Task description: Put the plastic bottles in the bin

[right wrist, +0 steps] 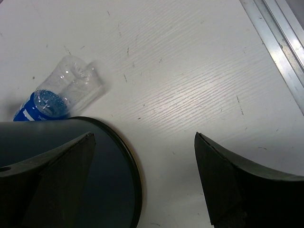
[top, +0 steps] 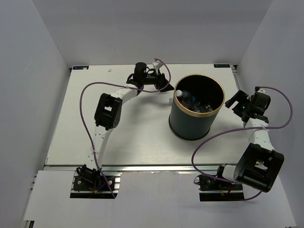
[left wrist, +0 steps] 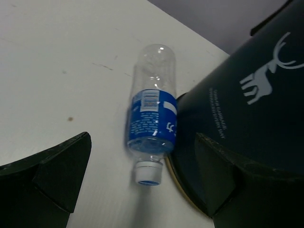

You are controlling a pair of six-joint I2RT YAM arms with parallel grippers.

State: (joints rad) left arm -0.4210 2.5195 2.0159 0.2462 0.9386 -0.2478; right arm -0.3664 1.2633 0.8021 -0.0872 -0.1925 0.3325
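Near the right edge of the desk (top: 133,137), the right hand (top: 237,105) hangs with its two fingers spread apart, and nothing is between them. It stands just beside the bin (top: 192,124), on the bin's right side. The bin stands upright in the middle of the desk, a little toward the right edge. Inside it lie clear bottles (top: 192,99); how many, I cannot tell. One more bottle (left wrist: 152,118), clear with a blue label, lies on its side on the desk, touching the bin's wall on the left far side. Its white cap points toward the left hand. The left hand (top: 164,80) is near the far edge, above this bottle, also with fingers wide apart and holding nothing.
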